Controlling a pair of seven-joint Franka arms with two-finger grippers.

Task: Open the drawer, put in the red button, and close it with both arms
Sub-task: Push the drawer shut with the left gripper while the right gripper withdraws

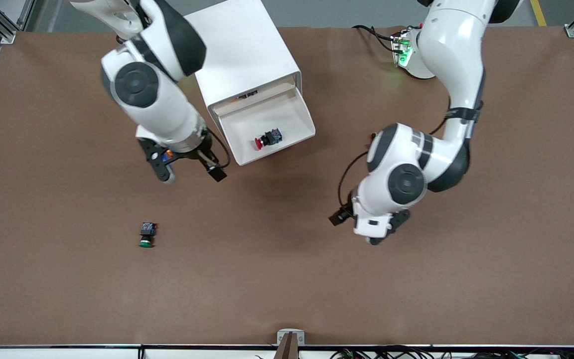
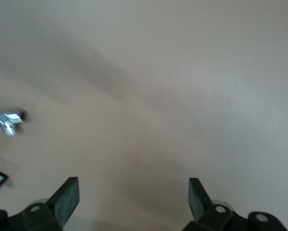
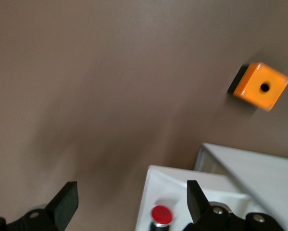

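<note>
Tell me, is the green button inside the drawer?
No, the green button lies out on the table, while the red button sits in the open drawer.

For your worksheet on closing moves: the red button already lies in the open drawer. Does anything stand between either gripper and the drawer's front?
Nothing visible does. The drawer is pulled out with the red button inside. The right gripper hangs open beside the drawer front; the left gripper hangs open over bare table. The green button lies well clear.
</note>
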